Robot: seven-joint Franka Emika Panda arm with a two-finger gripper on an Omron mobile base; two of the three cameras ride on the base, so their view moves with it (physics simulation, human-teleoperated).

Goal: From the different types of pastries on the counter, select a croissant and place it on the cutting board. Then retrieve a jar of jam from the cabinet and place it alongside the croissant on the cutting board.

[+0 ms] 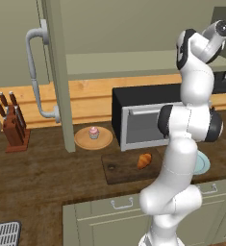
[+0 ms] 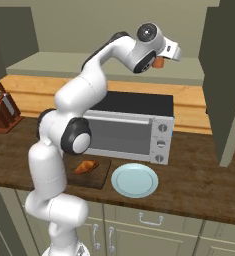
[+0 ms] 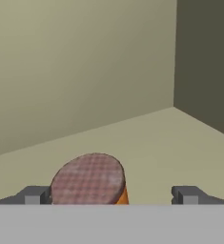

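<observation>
The croissant (image 1: 144, 161) (image 2: 85, 166) lies on the dark cutting board (image 1: 118, 172) (image 2: 102, 174) in front of the toaster oven. The arm reaches up into the open cabinet (image 2: 64, 65). In the hand view the jar of jam (image 3: 88, 178), with its reddish-brown lid, stands on the shelf (image 3: 156, 143) between my gripper's (image 3: 111, 195) open fingers. It sits close to the left fingertip (image 3: 35, 195), with a wide gap to the right one. From the right base view the orange jar (image 2: 159, 62) peeks out beneath the hand. The pink cupcake (image 1: 94, 132) rests on a round tan plate.
The cabinet door (image 1: 56, 72) with its curved grey handle (image 1: 35, 72) stands open at left. A toaster oven sits under the shelf. A pale blue plate (image 2: 134, 180) lies right of the board. A knife block (image 1: 13, 125) stands at far left.
</observation>
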